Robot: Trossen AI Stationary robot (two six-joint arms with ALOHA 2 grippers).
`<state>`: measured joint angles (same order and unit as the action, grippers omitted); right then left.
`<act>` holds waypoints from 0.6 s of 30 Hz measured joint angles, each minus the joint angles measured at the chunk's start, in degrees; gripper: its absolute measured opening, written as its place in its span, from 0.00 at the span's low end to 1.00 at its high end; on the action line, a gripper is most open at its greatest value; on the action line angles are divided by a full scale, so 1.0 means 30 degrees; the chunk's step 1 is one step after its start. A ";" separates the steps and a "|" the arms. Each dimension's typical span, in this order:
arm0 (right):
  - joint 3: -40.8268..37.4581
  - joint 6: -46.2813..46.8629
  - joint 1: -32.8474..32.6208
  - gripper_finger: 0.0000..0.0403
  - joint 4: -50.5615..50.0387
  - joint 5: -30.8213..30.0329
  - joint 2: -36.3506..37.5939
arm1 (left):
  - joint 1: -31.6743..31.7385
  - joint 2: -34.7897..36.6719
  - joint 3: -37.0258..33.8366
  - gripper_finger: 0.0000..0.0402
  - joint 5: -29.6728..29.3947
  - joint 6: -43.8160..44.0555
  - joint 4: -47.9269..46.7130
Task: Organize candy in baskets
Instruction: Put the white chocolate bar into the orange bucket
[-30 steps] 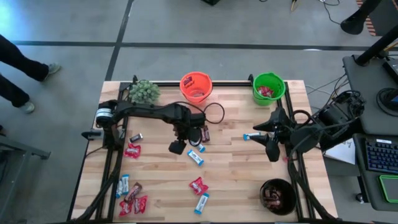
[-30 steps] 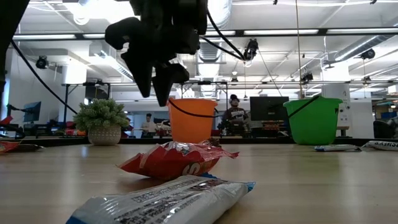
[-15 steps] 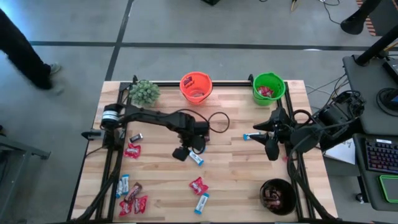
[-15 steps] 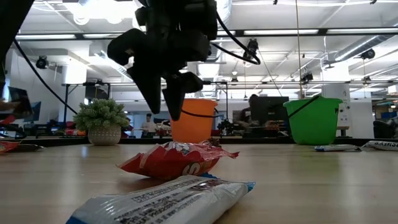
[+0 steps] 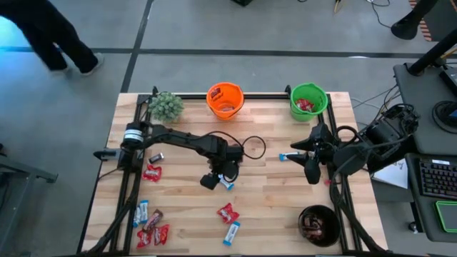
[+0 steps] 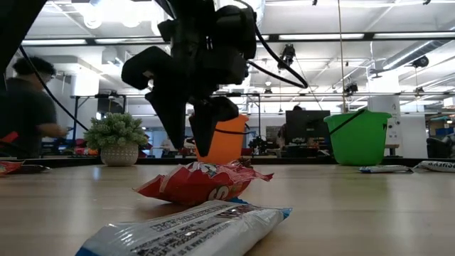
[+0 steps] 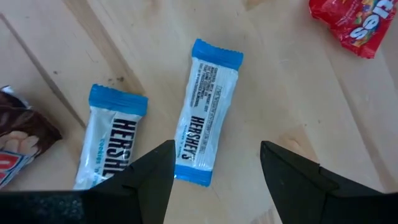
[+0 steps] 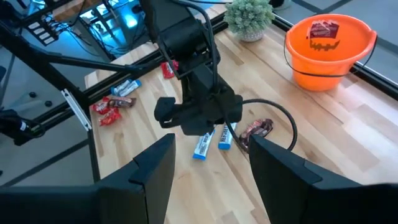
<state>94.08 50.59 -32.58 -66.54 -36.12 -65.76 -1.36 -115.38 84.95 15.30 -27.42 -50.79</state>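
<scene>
My left gripper (image 5: 226, 176) hangs over the middle of the wooden table (image 5: 285, 207), its two fingers spread wide and holding nothing. Directly under it lie two light blue-and-white Hershey's bars: one bar (image 7: 207, 111) sits between my fingers in the left wrist view, and the second bar (image 7: 113, 144) lies just beside it, apart from it. A dark brown candy (image 7: 18, 146) lies next to that second bar. My right gripper (image 5: 308, 156) waits near the right edge of the table, below the green basket (image 5: 308, 101), also with the fingers wide and empty; a blue-and-white bar (image 5: 289, 156) lies just beside it. The orange basket (image 5: 225, 100) stands at the far edge, beside the small plant (image 5: 165, 106), and the black basket (image 5: 318, 225) stands at the near right corner. More candies in red, blue and brown wrappers (image 5: 148, 227) lie at the near left corner, and a red candy (image 5: 228, 213) lies near the front middle.
</scene>
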 joint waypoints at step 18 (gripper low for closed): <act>0.0000 0.1165 0.0000 0.48 0.0007 0.0000 -0.0004 | -0.0039 -0.1366 0.0000 0.54 -0.0107 0.0046 0.0716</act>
<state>94.08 54.08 -32.58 -66.52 -36.12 -65.77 -1.48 -119.47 84.95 14.98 -27.28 -48.64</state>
